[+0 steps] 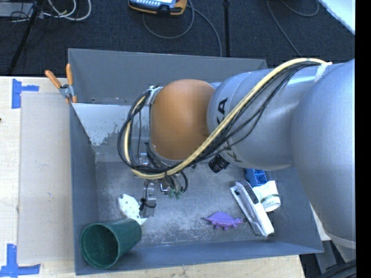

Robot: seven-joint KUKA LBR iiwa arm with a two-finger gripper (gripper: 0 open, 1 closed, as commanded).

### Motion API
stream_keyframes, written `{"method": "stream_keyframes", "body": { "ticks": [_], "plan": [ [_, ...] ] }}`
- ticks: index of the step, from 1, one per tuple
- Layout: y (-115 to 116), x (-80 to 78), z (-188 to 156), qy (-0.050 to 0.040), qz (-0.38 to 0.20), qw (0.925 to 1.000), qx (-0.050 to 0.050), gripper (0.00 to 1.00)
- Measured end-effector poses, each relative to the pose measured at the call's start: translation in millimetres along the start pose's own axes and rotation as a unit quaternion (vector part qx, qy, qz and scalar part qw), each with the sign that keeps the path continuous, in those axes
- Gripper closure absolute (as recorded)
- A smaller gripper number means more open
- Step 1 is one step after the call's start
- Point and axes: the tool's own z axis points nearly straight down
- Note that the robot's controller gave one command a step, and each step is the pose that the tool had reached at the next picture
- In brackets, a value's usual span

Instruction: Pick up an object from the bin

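Observation:
My gripper (149, 201) reaches down below the orange cover into the front left part of the bin. Its tip stands right beside a small white crumpled thing (128, 204) on the bin floor, at that thing's right edge; whether they touch I cannot tell. A dark green plastic cup (108, 242) lies on its side in the front left corner, its mouth facing left and slightly to the front, just below the white thing.
A small purple toy dinosaur (222, 219) lies front centre. To its right lie a long white tool (253, 209) and a blue and white bottle (265, 190). The big grey arm with its cables covers the right and back of the bin.

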Motion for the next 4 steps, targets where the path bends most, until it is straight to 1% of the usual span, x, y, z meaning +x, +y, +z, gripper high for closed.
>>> {"method": "stream_keyframes", "body": {
  "ticks": [1,2,3,4],
  "plan": [
    [0,-0.4,-2,-0.0013,0.001,1.0000,0.000,0.00],
    [4,0.5,-1,-0.0032,-0.027,0.9996,0.000,0.00],
    [1,11.2,49,-0.0045,-0.085,0.9964,-0.001,0.00],
    [23,3.5,77,-0.0014,-0.053,0.9986,0.000,0.00]
  ]
}}
